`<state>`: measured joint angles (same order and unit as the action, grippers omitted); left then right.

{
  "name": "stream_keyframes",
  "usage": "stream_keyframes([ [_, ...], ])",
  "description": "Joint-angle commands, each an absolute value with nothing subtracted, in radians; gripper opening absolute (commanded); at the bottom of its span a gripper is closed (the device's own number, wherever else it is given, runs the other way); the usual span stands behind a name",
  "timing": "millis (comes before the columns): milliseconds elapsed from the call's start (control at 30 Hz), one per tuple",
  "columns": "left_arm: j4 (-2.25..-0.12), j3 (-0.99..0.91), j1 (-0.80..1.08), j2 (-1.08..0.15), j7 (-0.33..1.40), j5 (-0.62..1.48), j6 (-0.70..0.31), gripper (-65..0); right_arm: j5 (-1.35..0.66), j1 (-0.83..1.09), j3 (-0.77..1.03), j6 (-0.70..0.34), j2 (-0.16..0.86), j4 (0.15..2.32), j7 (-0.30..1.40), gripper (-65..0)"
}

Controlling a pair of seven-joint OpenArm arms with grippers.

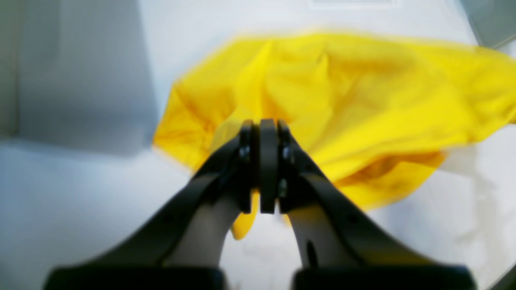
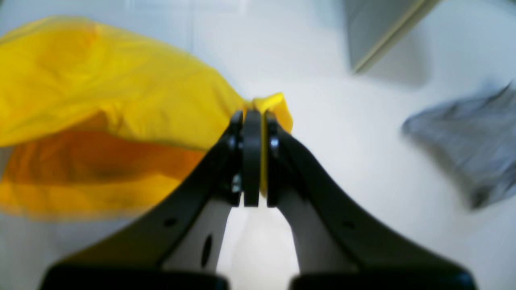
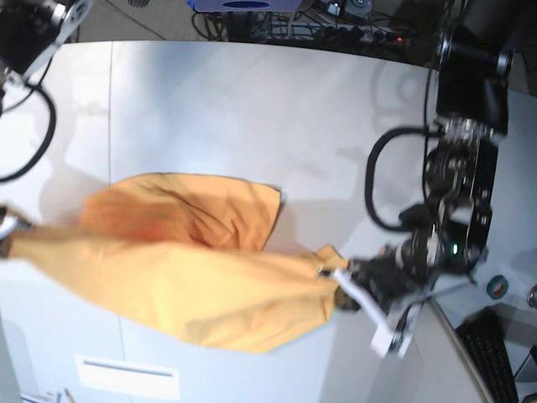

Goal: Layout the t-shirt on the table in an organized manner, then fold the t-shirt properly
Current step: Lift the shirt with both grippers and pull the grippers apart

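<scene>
Orange t-shirt [image 3: 193,285] hangs stretched over the table [image 3: 252,117], both arms' fingers [image 1: 246,161] clamped on it.

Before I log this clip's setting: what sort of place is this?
Probably a robotics lab bench: a big pale table, cables and electronics behind it, and a keyboard at one corner.

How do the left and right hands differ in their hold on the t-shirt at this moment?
The left hand grips cloth at the base view's right end of the t-shirt, where its arm is in full sight; the right hand grips the opposite end, at that view's left edge, arm mostly out of frame. Cloth bunches around the left hand, while only a small fold shows past the right hand. Both are shut on the shirt, which spans between them above the table.
</scene>
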<state>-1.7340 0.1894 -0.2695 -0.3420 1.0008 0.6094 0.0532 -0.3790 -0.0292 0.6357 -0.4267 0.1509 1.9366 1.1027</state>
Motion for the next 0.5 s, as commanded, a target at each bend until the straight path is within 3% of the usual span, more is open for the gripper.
stream_keyframes([
  [0,-1.742,0.183,-0.236,-0.355,0.986,0.608,0.054,-65.0,-0.412,0.001,0.641,-0.424,0.160,1.928,1.058,-65.0],
  [233,-1.670,0.185,0.013,-0.361,0.984,0.458,0.054,-65.0,-0.444,0.199,0.596,-0.424,0.110,1.699,0.878,-65.0],
  [467,-1.650,0.183,0.097,-0.329,0.983,0.334,0.053,-65.0,-0.443,0.213,0.584,-0.424,0.116,1.561,0.819,-65.0],
])
